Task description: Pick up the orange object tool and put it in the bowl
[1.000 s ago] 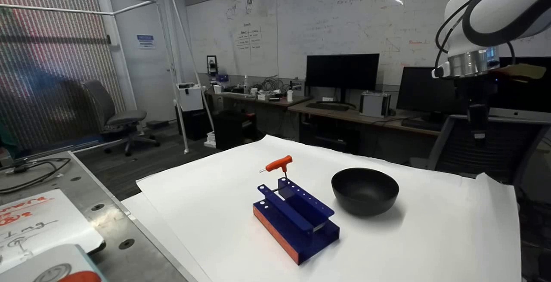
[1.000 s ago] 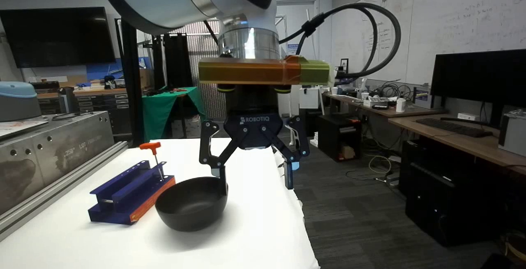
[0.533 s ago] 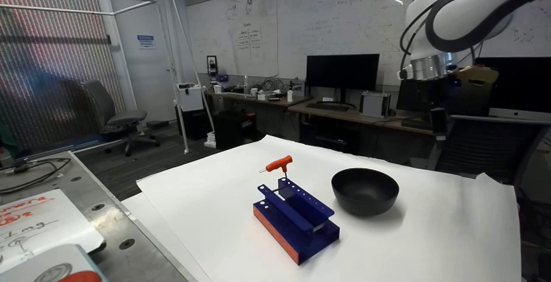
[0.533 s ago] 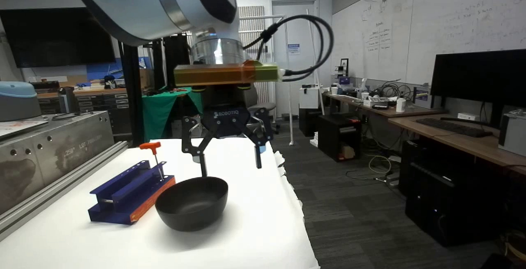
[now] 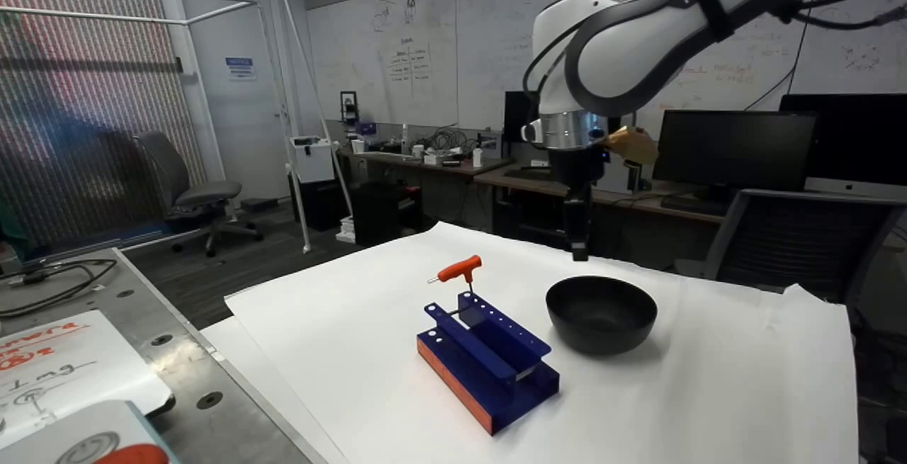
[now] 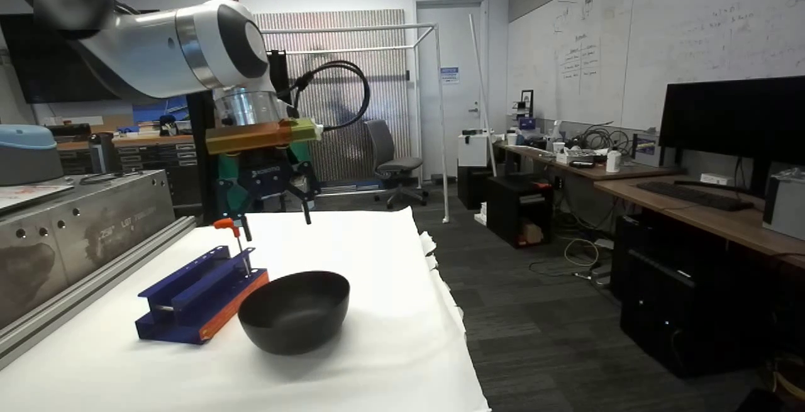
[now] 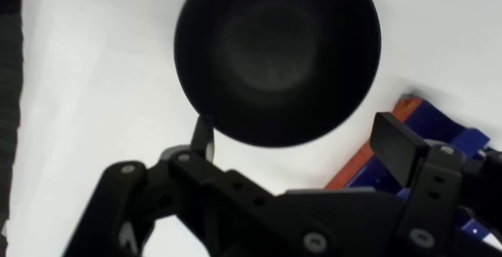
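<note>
The orange object tool stands in the far end of the blue rack, its orange T-shaped handle [image 5: 460, 269] up; it also shows in an exterior view [image 6: 226, 224]. In the wrist view it is hidden or out of view. The round black bowl [image 5: 602, 336] stands beside the rack; it shows in an exterior view [image 6: 295, 336] and in the wrist view [image 7: 270, 49]. My gripper [image 6: 277, 224] is open and empty, pointing down above the table. In an exterior view the gripper [image 5: 579, 255] hangs above and behind the bowl, apart from the tool. Its spread fingers show in the wrist view [image 7: 296, 119].
The blue rack [image 5: 524, 394] with an orange side sits on the white-covered table [image 5: 340, 351]. It shows under the right finger in the wrist view [image 7: 431, 121]. A metal bench [image 5: 205, 372] runs along one table side. Monitors and desks stand behind.
The arm and open gripper have swung leftward in both exterior views, closer to the rack and tool. The tool, rack and bowl have not moved.
</note>
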Action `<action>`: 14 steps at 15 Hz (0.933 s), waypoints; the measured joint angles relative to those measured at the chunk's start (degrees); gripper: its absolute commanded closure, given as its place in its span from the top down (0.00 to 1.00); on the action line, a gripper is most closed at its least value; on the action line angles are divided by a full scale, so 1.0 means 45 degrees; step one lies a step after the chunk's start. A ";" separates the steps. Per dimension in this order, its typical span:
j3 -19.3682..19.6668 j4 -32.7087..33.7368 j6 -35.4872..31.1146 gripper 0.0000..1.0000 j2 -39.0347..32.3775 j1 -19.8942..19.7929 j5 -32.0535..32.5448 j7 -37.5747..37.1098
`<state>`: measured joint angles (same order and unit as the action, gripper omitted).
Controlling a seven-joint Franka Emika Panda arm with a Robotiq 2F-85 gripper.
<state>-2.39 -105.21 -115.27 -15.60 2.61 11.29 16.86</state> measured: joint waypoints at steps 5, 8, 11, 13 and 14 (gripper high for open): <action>-0.0870 0.2319 -0.0287 1.00 -0.1758 0.0215 -0.0793 0.0538; -0.1087 0.3236 -0.0750 1.00 -0.2589 0.0479 -0.0778 0.0606; -0.1082 0.4076 -0.1129 1.00 -0.3422 0.0796 -0.0448 0.0595; -0.1080 0.4643 -0.1153 0.73 -0.3982 0.0959 -0.0204 0.0604; -0.1080 0.4904 -0.1153 0.66 -0.4238 0.1027 -0.0147 0.0617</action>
<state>-7.25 -83.14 -120.46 -34.67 7.23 10.63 19.63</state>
